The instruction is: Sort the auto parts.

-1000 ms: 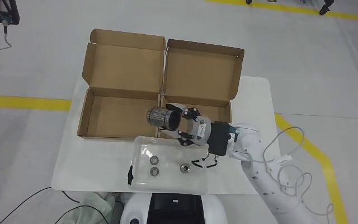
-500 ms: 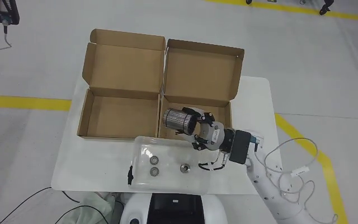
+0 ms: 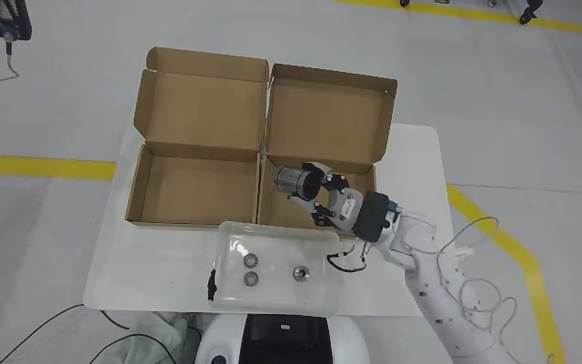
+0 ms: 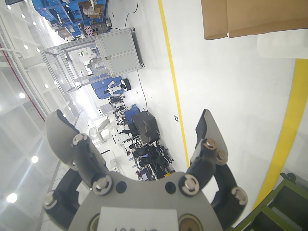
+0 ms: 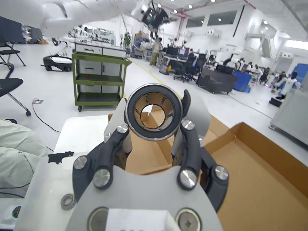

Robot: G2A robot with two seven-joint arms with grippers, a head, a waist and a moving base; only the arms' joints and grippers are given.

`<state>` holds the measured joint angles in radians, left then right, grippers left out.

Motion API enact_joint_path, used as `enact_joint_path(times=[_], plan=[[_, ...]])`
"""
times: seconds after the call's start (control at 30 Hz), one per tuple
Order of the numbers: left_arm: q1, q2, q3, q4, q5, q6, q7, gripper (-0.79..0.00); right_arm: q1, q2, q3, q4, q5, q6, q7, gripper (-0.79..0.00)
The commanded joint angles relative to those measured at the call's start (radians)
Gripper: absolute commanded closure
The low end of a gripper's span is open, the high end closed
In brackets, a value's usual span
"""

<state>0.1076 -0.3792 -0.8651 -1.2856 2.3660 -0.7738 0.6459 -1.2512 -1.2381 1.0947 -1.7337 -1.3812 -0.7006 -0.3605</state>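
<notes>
Auto parts lie in two places: one big piece is in the grip of the right arm and three small pieces rest inside a clear plastic tray [image 3: 273,244]. Under this tray is the white rectangular table [image 3: 409,155]. Behind the tray, on the side far from the robot, two open brown cardboard boxes stand side by side with their lids up, the left box [image 3: 191,191] behind the tray's left corner and the right box [image 3: 327,118] behind its middle and right part. The right gripper [image 3: 309,187] is in the air just past the far edge of the tray, over the floor of the right box, and its fingers are closed on the ribbed grey metal cylinder with a hollow centre [image 3: 293,181], which lies on its side between them. The left gripper [image 4: 131,121] is high up and well apart from the tray, its fingers spread wide with nothing between them. Inside the tray, two small round metal bearings [image 3: 252,261] lie close together in the left half, and one small round metal part [image 3: 298,272] lies near the middle.
</notes>
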Motion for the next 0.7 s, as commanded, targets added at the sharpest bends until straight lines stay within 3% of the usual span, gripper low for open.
enact_joint_path(times=[0.0,0.13,0.4,0.67], plan=[[0.0,0.0,0.0,0.0,0.0,0.0,0.0,-0.785,-0.002,-0.003,-0.004,-0.018,0.047,0.045,0.131,0.0],[0.0,0.0,0.0,0.0,0.0,0.0,0.0,-0.785,0.005,-0.006,-0.011,-0.019,0.093,0.117,0.323,0.0],[0.0,0.0,0.0,0.0,0.0,0.0,0.0,-0.785,0.074,-0.02,-0.055,0.039,0.179,0.19,0.591,0.0],[0.0,0.0,0.0,0.0,0.0,0.0,0.0,-0.785,0.142,-0.032,-0.085,0.136,0.249,0.219,0.708,0.0]])
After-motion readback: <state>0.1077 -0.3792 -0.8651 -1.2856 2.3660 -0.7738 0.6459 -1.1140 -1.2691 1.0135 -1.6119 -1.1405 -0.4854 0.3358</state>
